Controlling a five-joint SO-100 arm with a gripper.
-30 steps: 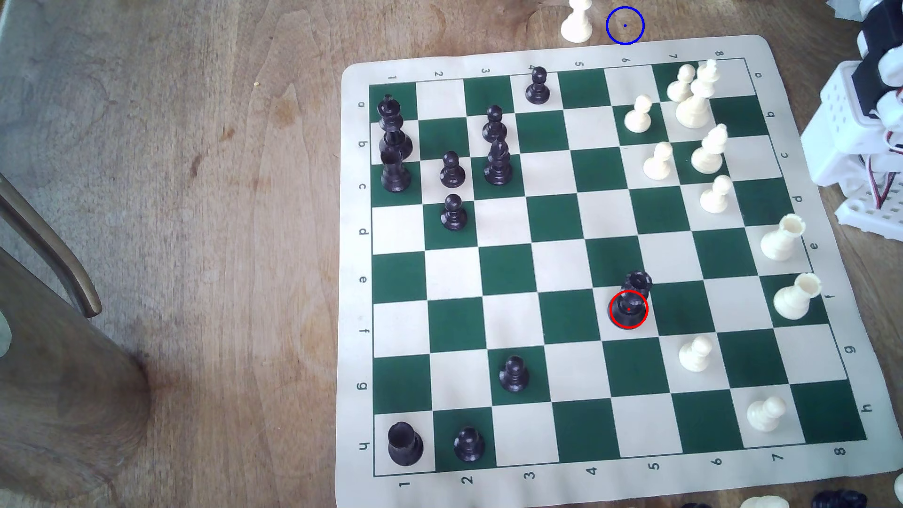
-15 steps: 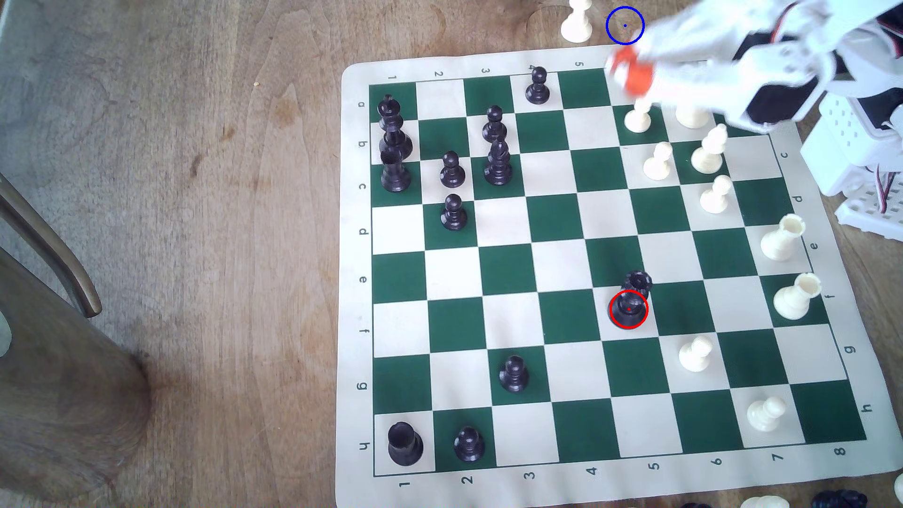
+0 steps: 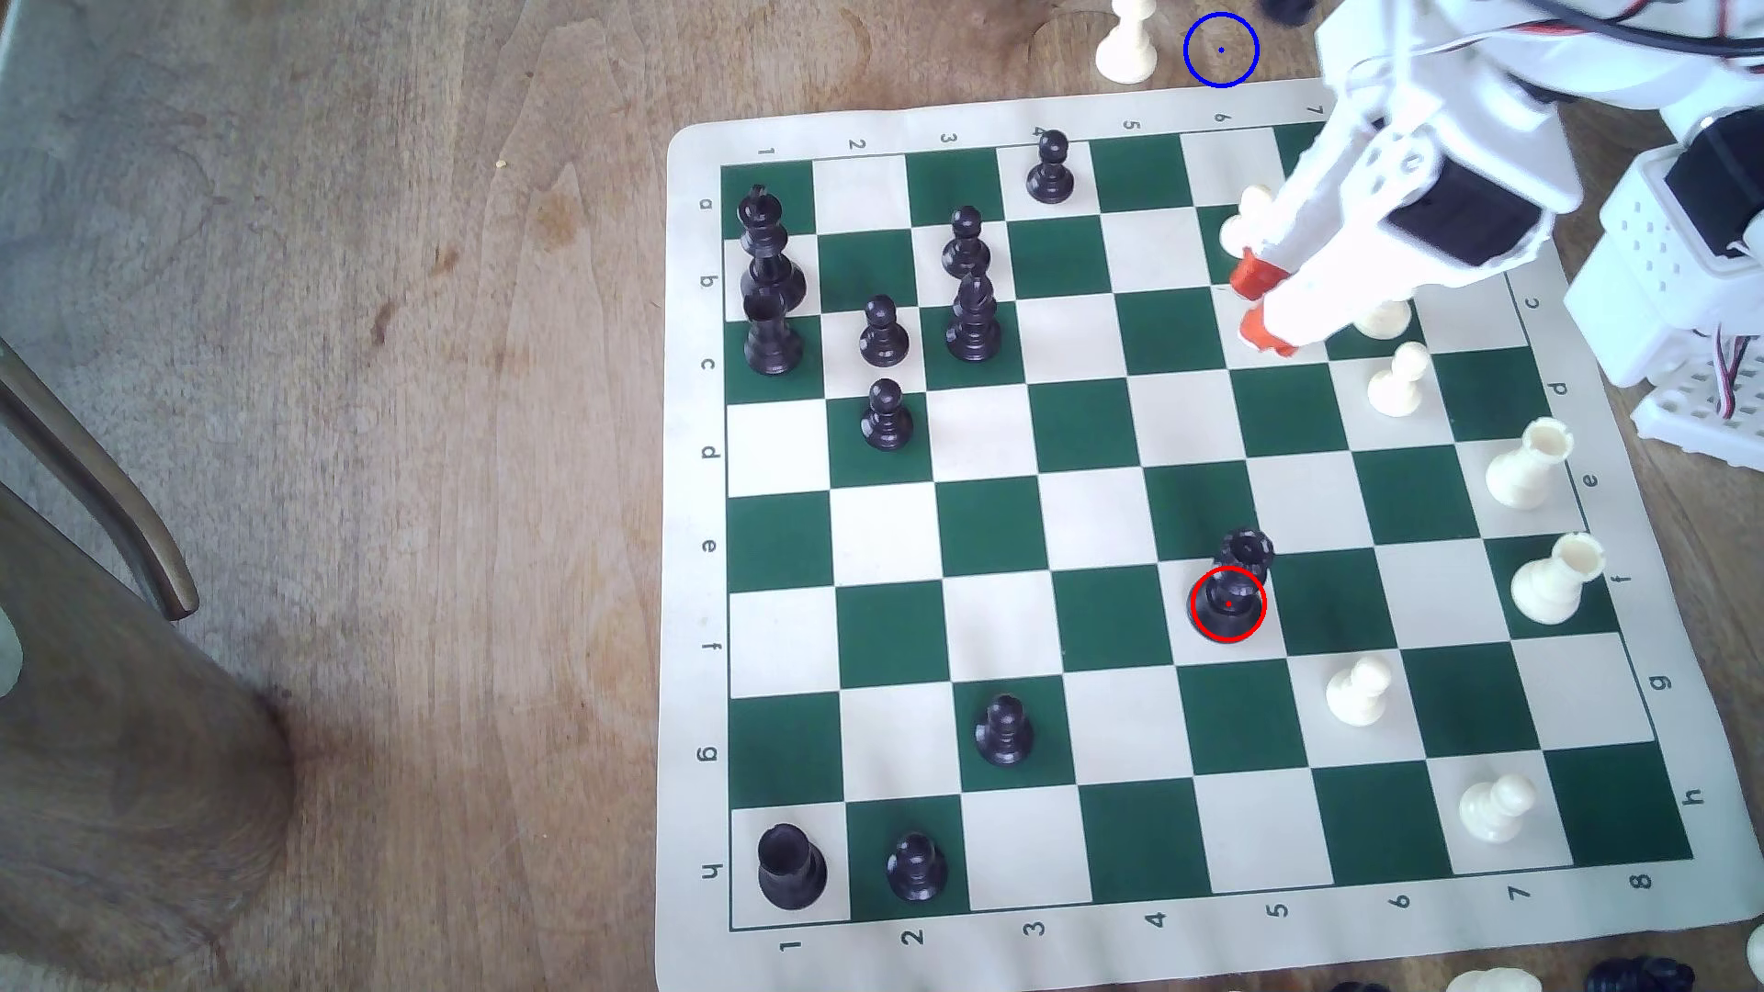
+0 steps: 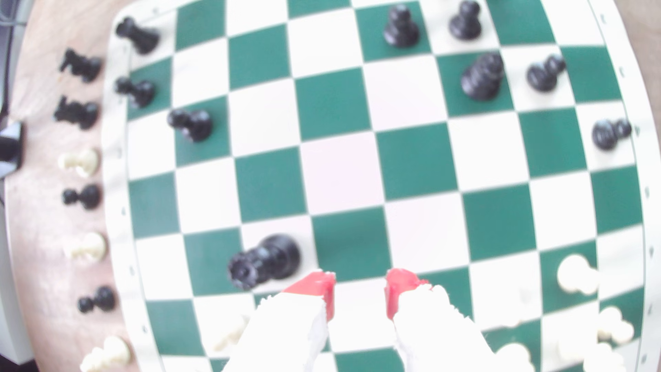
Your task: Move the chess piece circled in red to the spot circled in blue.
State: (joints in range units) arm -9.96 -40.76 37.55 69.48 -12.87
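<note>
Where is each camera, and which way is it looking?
Exterior view: high above the table, looking down on the chessboard; the white arm and gripper reach in from its right.
Wrist view: on the arm, looking down past the open orange jaws at the board.
Both show the red-circled black queen.

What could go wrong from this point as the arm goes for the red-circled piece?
1. The claw is open and well short of the red-circled black piece, which looks tall; a grip near the top could tip it.
2. The blue-circled spot sits close beside a white pawn off the board; the set-down could knock it.
3. White pieces, such as the pawn, stand near the arm and may get swept on the carry back.
</note>
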